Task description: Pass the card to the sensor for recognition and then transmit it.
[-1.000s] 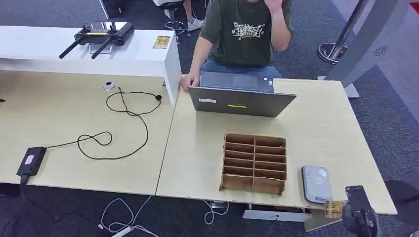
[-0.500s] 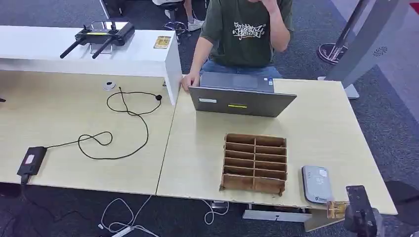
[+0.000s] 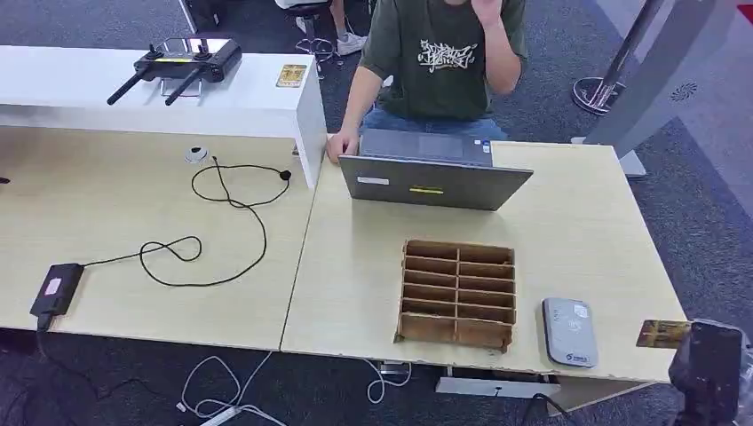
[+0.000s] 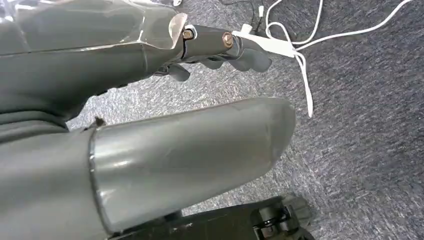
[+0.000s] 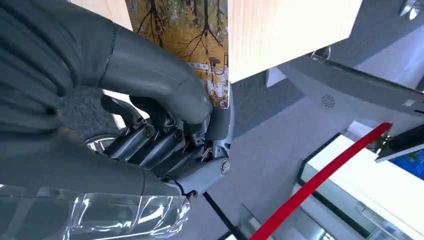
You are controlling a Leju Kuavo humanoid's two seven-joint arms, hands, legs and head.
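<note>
The right hand (image 3: 710, 368) pinches the card (image 3: 661, 334) (thumb pressed over it) just beside the table (image 3: 577, 222) edge; next, presumably, it carries it away from the nearby sensor (image 3: 569, 331) to pass it along.

Card (image 3: 661, 334) is yellow-brown with a bare-tree print and a white patch near one edge. Right hand (image 3: 710, 368) dark grey, left hand (image 4: 165, 155) grey. Sensor (image 3: 569, 331) light grey with a blue mark. Desk (image 3: 586, 240) pale wood grain. Slotted box (image 3: 457, 293) brown. Laptop (image 3: 435, 180) grey, yellow sticker. Carpet (image 3: 701, 257) speckled grey-blue.
</note>
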